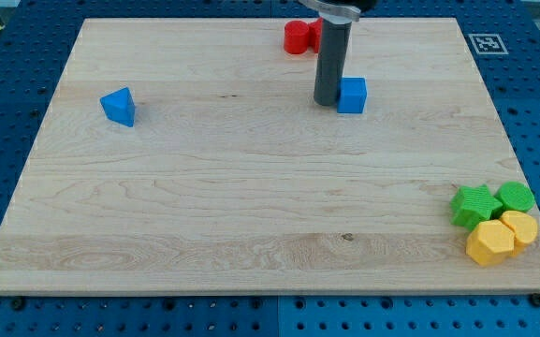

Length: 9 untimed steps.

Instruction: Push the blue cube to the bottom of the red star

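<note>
The blue cube (352, 95) sits on the wooden board near the view's top, right of centre. My tip (328, 101) stands right against the cube's left side. The red star (299, 36) lies at the board's top edge, above and left of the cube, partly hidden behind the rod. A second red piece shows just to the star's left, in plain view.
A blue triangular block (119, 106) lies at the view's left. Two green blocks (474, 204) (515, 197) and two yellow blocks (489, 241) (519, 227) cluster at the bottom right corner. The board's right edge (522, 168) runs close to them.
</note>
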### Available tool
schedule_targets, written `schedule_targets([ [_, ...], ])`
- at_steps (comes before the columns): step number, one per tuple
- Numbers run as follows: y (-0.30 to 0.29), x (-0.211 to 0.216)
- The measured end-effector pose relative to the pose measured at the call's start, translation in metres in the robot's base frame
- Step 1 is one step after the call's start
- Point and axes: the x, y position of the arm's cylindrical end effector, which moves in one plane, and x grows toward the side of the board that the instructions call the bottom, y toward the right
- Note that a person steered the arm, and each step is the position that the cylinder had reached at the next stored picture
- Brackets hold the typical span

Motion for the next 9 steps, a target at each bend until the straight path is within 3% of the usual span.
schedule_targets([
  [2,-0.023,0.044],
  [3,0.009,0.008],
  [4,0.005,-0.017],
  [6,0.025,0.034],
  [7,0.048,0.001],
  [8,0.036,-0.039],
  [9,0.043,-0.031],
])
